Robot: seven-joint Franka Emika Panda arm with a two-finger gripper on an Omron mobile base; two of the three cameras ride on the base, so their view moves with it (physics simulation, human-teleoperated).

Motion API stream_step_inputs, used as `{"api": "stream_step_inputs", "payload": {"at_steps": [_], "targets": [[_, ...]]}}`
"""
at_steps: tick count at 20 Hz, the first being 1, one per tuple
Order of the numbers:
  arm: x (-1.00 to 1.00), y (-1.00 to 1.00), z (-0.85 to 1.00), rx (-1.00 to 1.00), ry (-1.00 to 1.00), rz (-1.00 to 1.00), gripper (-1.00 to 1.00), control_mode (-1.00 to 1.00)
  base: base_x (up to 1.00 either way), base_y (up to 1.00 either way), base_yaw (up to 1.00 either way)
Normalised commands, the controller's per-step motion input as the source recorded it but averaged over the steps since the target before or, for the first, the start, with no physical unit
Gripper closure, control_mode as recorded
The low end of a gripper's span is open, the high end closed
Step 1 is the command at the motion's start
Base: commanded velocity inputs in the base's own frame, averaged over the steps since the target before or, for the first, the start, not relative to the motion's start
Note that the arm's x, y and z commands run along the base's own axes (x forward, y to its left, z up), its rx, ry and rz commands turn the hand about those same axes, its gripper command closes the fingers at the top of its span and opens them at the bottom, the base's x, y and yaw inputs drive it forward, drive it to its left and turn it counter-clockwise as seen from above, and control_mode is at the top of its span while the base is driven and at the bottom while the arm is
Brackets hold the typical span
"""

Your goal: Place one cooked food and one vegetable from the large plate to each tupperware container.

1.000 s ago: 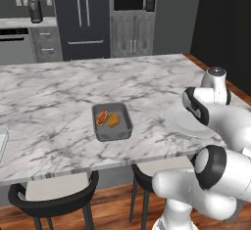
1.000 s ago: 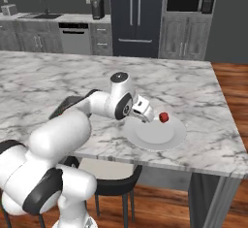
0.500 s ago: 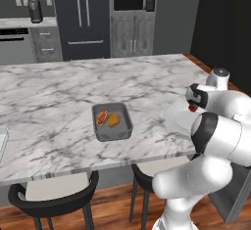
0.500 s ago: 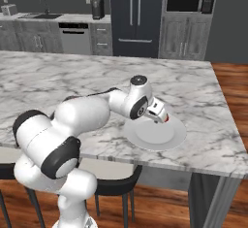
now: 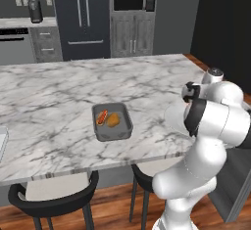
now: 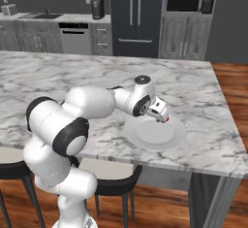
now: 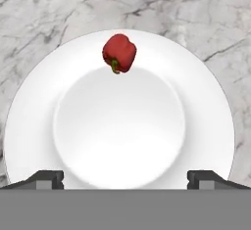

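Note:
The large plate [image 7: 29, 106] is round and white and sits near the counter's right end [image 6: 155, 137]. One red bell pepper [image 7: 119, 53] lies on its rim, and a bit of that pepper [image 6: 168, 120] shows beside the hand. My gripper [image 7: 125, 177] hovers just over the plate [image 6: 162, 116], open, with nothing between its fingers. The dark grey tupperware container [image 5: 125, 131] stands mid-counter and holds a reddish-orange piece [image 5: 102, 117] and a golden-brown piece [image 5: 113, 120]. A corner of the pale container [image 5: 2, 143] peeks in at the far left edge.
The marble island counter [image 6: 63, 81] stretches wide to the left of the plate. Its front edge and right end lie close to the plate. Dark stools [image 5: 54, 202] stand below the front edge. Cabinets and a fridge [image 6: 133, 16] line the far wall.
The hand has slid a little to the right and settled over the plate. The elbow has swung up and over toward the right end. The jaws have stayed open.

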Motion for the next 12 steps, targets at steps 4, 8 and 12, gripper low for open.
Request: {"api": "stream_step_inputs", "payload": {"at_steps": [4, 8, 12], "targets": [[0.33, -0.08, -0.29, 0.0, 0.07, 0.0, -1.0, -1.0, 0.0, 0.0, 0.0], [0.35, -0.23, -0.13, 0.0, 0.05, 0.0, -1.0, -1.0, 0.0, 0.0, 0.0], [0.39, -0.25, -0.2, 0.0, 0.09, 0.0, -1.0, -1.0, 0.0, 0.0, 0.0]]}}
